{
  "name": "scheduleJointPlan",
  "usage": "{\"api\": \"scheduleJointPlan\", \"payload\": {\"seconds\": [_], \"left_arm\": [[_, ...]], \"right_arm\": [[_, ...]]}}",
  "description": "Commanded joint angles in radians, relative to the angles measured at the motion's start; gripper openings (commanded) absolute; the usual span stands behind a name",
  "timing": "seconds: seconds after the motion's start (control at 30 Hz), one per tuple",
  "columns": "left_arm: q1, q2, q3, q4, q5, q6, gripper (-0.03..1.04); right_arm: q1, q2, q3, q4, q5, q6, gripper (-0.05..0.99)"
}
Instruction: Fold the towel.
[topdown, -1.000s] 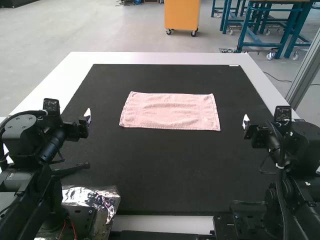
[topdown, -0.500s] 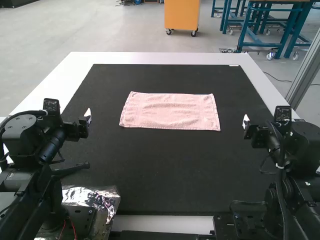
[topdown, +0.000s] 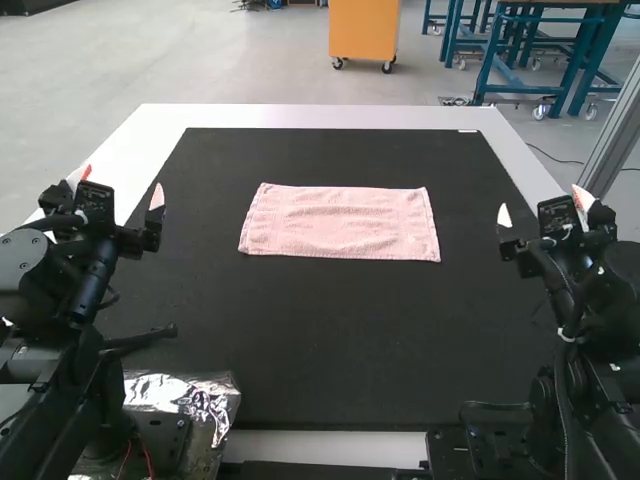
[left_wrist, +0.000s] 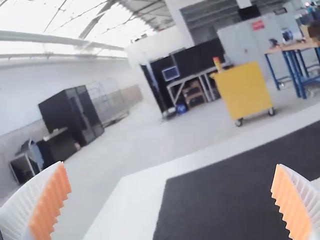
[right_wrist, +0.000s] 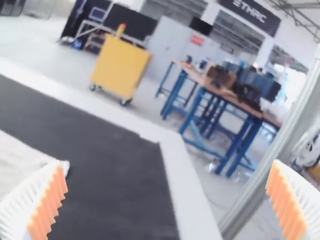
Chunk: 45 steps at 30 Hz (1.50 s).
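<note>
the towel (topdown: 340, 222) lies flat on the mat (topdown: 320, 330), between the left pincer (topdown: 119, 186) and the right pincer (topdown: 543, 206), well apart from both. each pincer has its two ribbed fingers spread wide apart.

Black arms (topdown: 96, 284), black cable (topdown: 569, 405); white ribbed fingers (left_wrist: 24, 201), orange pads (left_wrist: 52, 201).

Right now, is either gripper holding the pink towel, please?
No, the towel lies on the black mat, away from both open grippers.
</note>
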Motion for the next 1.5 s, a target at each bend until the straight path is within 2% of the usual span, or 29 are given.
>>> {"api": "scheduleJointPlan", "payload": {"seconds": [0.0, 0.1, 0.17, 0.33, 0.4, 0.43, 0.47, 0.5, 0.53, 0.6, 0.63, 0.73, 0.8, 0.83, 0.87, 0.93, 1.0, 1.1, 1.17, 1.47], "left_arm": [[-0.006, -0.007, -0.006, 0.031, -0.036, 0.041, 0.96], [-0.006, -0.006, 0.016, 0.127, -0.063, 0.049, 0.96], [-0.011, 0.013, 0.108, 0.071, -0.062, 0.041, 0.96], [-0.030, 0.289, 0.369, -0.080, -0.057, -0.180, 0.96], [-0.041, 0.458, 0.491, -0.178, -0.028, -0.285, 0.96], [-0.047, 0.545, 0.550, -0.222, -0.007, -0.322, 0.96], [-0.054, 0.626, 0.603, -0.256, -0.007, -0.364, 0.96], [-0.061, 0.703, 0.651, -0.290, 0.000, -0.379, 0.96], [-0.067, 0.774, 0.689, -0.305, -0.002, -0.381, 0.96], [-0.077, 0.896, 0.746, -0.330, -0.005, -0.381, 0.96], [-0.080, 0.959, 0.768, -0.356, -0.007, -0.381, 0.96], [-0.083, 1.140, 0.818, -0.439, -0.005, -0.381, 0.96], [-0.083, 1.243, 0.850, -0.478, 0.003, -0.387, 0.96], [-0.083, 1.286, 0.866, -0.494, 0.024, -0.388, 0.96], [-0.083, 1.326, 0.880, -0.500, 0.035, -0.388, 0.96], [-0.083, 1.395, 0.906, -0.506, 0.085, -0.397, 0.96], [-0.083, 1.456, 0.929, -0.492, 0.096, -0.413, 0.96], [-0.090, 1.542, 0.964, -0.468, 0.110, -0.423, 0.96], [-0.098, 1.597, 0.992, -0.460, 0.119, -0.430, 0.96], [-0.129, 1.774, 1.105, -0.367, 0.112, -0.436, 0.96]], "right_arm": [[-0.004, -0.008, -0.006, 0.045, -0.011, -0.137, 0.91], [-0.007, -0.007, 0.022, 0.097, -0.004, -0.106, 0.91], [-0.009, 0.006, 0.088, 0.074, -0.008, -0.029, 0.91], [-0.009, 0.205, 0.307, -0.014, -0.007, 0.161, 0.91], [-0.010, 0.335, 0.396, -0.065, -0.004, 0.245, 0.91], [-0.010, 0.406, 0.442, -0.097, -0.005, 0.281, 0.91], [-0.010, 0.478, 0.482, -0.123, -0.008, 0.322, 0.91], [-0.010, 0.550, 0.527, -0.165, -0.010, 0.354, 0.91], [-0.012, 0.622, 0.571, -0.199, -0.002, 0.400, 0.91], [-0.005, 0.766, 0.662, -0.317, -0.051, 0.454, 0.91], [-0.004, 0.829, 0.702, -0.366, -0.056, 0.488, 0.91], [0.008, 1.001, 0.798, -0.482, -0.114, 0.529, 0.91], [0.019, 1.093, 0.837, -0.484, -0.129, 0.531, 0.91], [0.019, 1.136, 0.850, -0.484, -0.137, 0.532, 0.91], [0.019, 1.178, 0.858, -0.479, -0.157, 0.535, 0.91], [0.019, 1.245, 0.870, -0.478, -0.174, 0.535, 0.90], [0.021, 1.305, 0.878, -0.476, -0.180, 0.534, 0.90], [0.027, 1.386, 0.887, -0.465, -0.189, 0.532, 0.91], [0.034, 1.441, 0.896, -0.453, -0.220, 0.532, 0.91], [0.087, 1.625, 0.965, -0.312, -0.220, 0.540, 0.91]]}}
